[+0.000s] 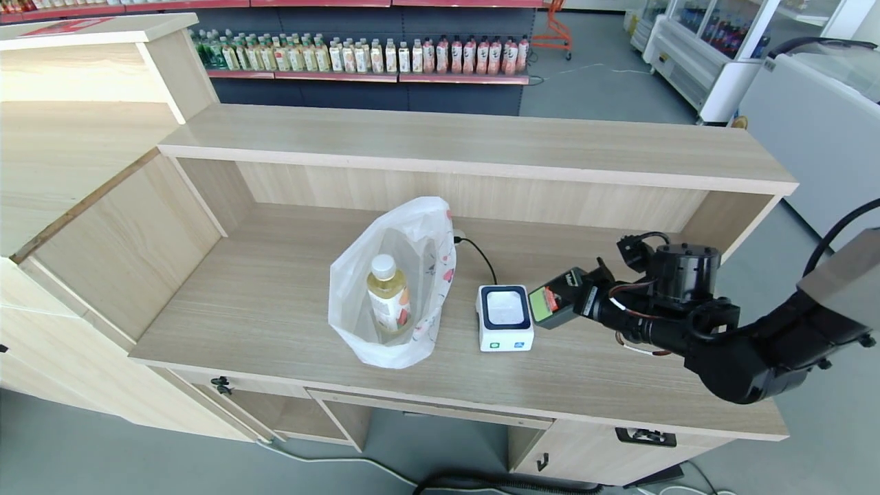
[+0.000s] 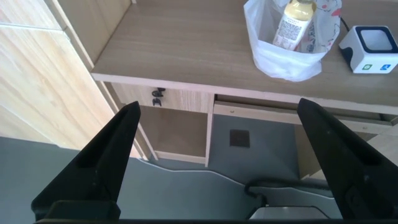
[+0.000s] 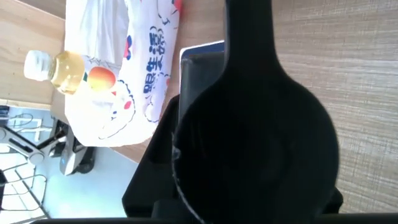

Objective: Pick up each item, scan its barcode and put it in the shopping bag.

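Done: one tea bottle [image 1: 388,295] standing upright inside the shopping bag [image 1: 421,230], so judged already scanned and bagged.
In hand: small dark box [image 1: 548,303] with a green and red face, clenched in the right tool [image 1: 574,292] and held off the surface [image 1: 275,302].
Box position: just beside the barcode scanner [image 1: 505,317], at its 3 o'clock, not over its dark window.
Left to do: scan of this box judged pending or just under way, then transfer into the bag at the scanner's 9 o'clock.
Further items: cannot tell.
Left tool [image 2: 214,165]: released, fingers spread with nothing between them, hanging higher than the surface, well apart from the bag.
Around: black cable [image 1: 478,258] running from the scanner's 12 o'clock toward the back wall; raised ledge [image 1: 481,141] above; shelf of drink bottles [image 1: 385,58] far beyond.
In the way: scanner between box and bag, so a lift over it looks necessary; bag mouth slumped, with the bottle taking up its middle.
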Controlling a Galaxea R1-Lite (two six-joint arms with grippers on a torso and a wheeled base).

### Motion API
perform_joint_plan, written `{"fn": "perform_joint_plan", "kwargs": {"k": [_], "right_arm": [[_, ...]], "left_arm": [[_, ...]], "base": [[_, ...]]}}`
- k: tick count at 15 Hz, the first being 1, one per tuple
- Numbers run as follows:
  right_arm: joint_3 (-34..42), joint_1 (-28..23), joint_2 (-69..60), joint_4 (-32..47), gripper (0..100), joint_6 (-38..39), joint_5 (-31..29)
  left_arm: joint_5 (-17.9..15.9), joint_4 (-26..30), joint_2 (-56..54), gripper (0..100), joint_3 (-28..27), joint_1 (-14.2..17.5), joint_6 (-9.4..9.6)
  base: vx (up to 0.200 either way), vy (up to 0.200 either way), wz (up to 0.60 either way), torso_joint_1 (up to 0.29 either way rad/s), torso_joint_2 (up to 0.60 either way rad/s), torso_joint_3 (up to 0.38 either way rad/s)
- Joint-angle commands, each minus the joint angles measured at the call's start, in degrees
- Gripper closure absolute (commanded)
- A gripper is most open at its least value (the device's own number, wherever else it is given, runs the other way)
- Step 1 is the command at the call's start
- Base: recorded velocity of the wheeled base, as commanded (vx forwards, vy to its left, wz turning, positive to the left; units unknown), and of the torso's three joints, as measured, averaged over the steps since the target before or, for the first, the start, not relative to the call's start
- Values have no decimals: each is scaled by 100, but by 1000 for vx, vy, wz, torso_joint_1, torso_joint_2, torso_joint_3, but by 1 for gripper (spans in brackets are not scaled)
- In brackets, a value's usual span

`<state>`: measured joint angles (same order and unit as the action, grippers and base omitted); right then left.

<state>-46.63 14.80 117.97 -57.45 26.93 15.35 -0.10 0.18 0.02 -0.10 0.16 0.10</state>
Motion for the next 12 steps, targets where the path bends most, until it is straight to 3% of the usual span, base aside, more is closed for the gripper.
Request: {"fn": "perform_joint_plan", "kwargs": {"k": [1, 9, 12], "right_arm": [[-48, -3, 279, -11, 100, 5, 12], [-760, 331, 868, -38, 100, 58, 12], [-962, 454, 1202, -407, 100, 190, 3]], "left_arm": [[1, -1, -2, 0, 1, 2, -1], [1, -1, -2, 0, 1, 2, 8], [1, -1, -2, 0, 1, 2, 17]], "base": [[0, 0, 0, 0, 0, 0], [0, 0, 0, 0, 0, 0], [0, 0, 0, 0, 0, 0]]}}
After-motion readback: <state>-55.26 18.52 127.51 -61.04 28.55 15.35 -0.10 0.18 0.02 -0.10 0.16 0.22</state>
